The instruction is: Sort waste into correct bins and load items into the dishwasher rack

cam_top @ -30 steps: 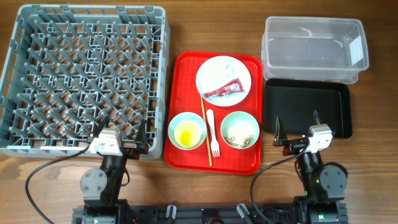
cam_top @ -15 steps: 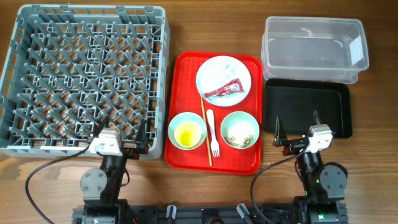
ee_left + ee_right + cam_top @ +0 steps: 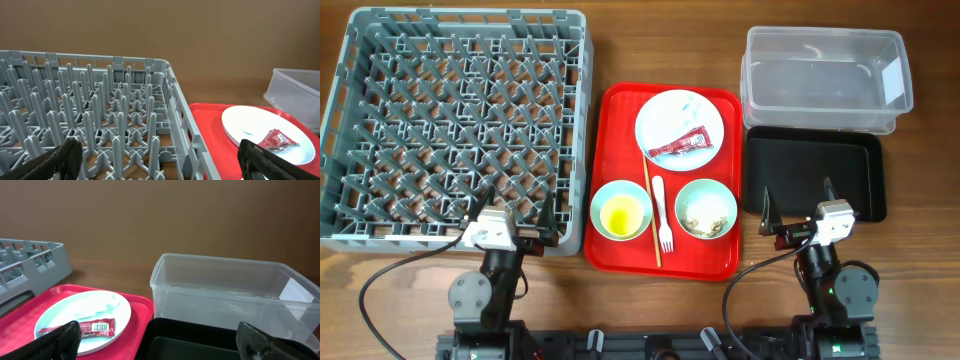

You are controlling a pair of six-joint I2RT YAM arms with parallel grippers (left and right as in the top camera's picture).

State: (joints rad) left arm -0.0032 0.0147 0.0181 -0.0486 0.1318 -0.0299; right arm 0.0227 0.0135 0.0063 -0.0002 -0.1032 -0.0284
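**Both hands idle and open; nothing sorted yet**

Hard to see:
- Left wrist view: the rack is cut off at the left and bottom. Only part of the plate and a corner of the tub show. The wrapper sits at the frame's lower right.
- Right wrist view: only the far rim, left side and part of the floor of the black tray show. Part of the wrapper's middle is hidden behind a fingertip.
- A pale crumpled bit on the plate, likely the white scrap, barely stands out from the plate.
- Neither wrist view shows the bowls, fork or chopstick.
- Overhead, the cup reads only as a yellow disc inside the left bowl.

Layout (overhead):
- On the red tray are the plate with the wrapper, the left bowl, and the right bowl holding food scraps.
- The fork and chopstick lie between the bowls.
- The tray sits on the tabletop between the rack and the two bins.

Hands:
- The left hand is over the rack's near right corner, released and grasping nothing.
- The right hand is over the black tray's near edge, likewise released.

Change from the earlier frames: none. Arms and objects are in the same places.
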